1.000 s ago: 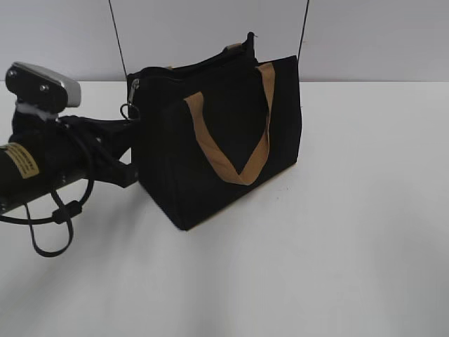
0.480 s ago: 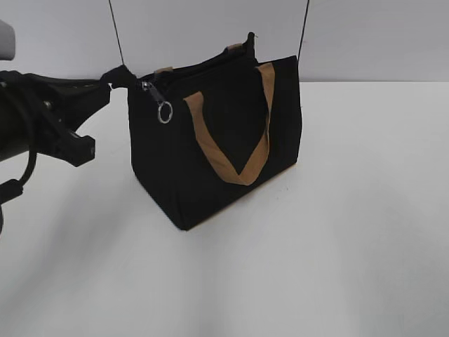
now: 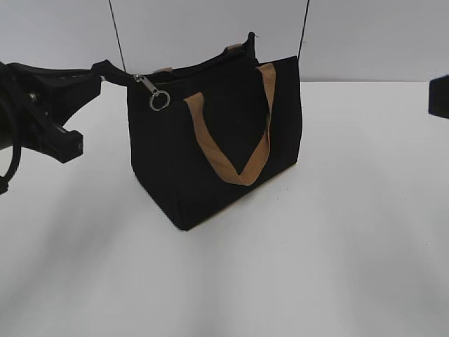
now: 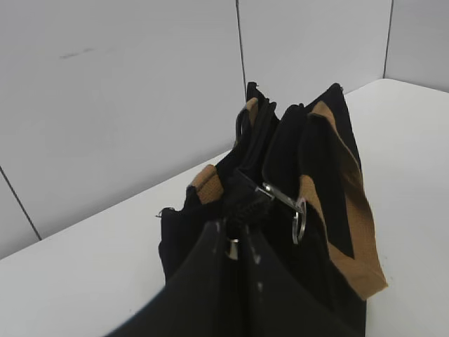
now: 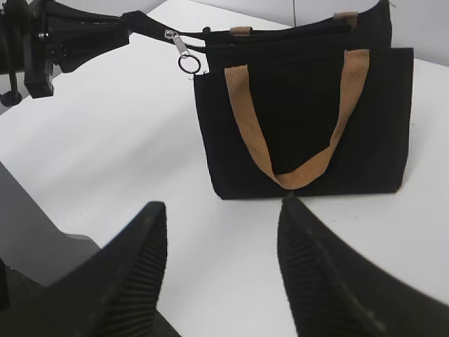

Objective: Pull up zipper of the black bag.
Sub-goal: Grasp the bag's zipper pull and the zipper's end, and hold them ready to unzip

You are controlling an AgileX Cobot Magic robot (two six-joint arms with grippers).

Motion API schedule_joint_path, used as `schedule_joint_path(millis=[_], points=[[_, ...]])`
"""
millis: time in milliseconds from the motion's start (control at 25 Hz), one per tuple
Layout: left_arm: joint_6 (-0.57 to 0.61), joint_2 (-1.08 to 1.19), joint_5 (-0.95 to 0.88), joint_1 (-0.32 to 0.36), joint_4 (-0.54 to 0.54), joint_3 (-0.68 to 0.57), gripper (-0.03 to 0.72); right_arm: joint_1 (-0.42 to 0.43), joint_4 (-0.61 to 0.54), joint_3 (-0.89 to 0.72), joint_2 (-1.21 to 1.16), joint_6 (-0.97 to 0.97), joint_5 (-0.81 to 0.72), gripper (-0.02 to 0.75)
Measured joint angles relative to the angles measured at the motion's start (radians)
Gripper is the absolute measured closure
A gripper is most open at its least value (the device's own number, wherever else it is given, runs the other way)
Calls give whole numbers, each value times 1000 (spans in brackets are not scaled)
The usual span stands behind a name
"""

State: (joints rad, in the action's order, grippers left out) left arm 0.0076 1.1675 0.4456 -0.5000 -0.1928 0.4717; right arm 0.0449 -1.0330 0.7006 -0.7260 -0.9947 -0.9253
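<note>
On the white tabletop [image 3: 295,267], the small silver ring-pull zipper [image 3: 156,95] now sits higher at the boxy black fabric bag's [image 3: 217,140] top left corner, the left gripper [image 4: 235,242] clamped on its end tab, the idle right gripper [image 5: 221,242] fingers apart, suggesting early progress.

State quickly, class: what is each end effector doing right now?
Left end effector: closed on the end tab of the black bag, beside the zipper.
Right end effector: open, empty, apart from the bag.
</note>
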Motion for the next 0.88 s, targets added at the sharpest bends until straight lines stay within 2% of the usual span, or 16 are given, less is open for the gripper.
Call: schedule_joint_path(millis=[160, 280, 640, 880], points=[[0, 0, 3, 0, -2, 5, 682, -3, -20, 57, -116, -54, 0, 349], [0, 0, 3, 0, -3, 24, 682, -47, -27, 80, -175, -112, 15, 349], [0, 0, 4, 0, -3, 35, 682, -313, -41, 84, -335, -216, 236, 349], [0, 0, 4, 0, -3, 35, 682, -457, -52, 94, -484, -273, 404, 349]])
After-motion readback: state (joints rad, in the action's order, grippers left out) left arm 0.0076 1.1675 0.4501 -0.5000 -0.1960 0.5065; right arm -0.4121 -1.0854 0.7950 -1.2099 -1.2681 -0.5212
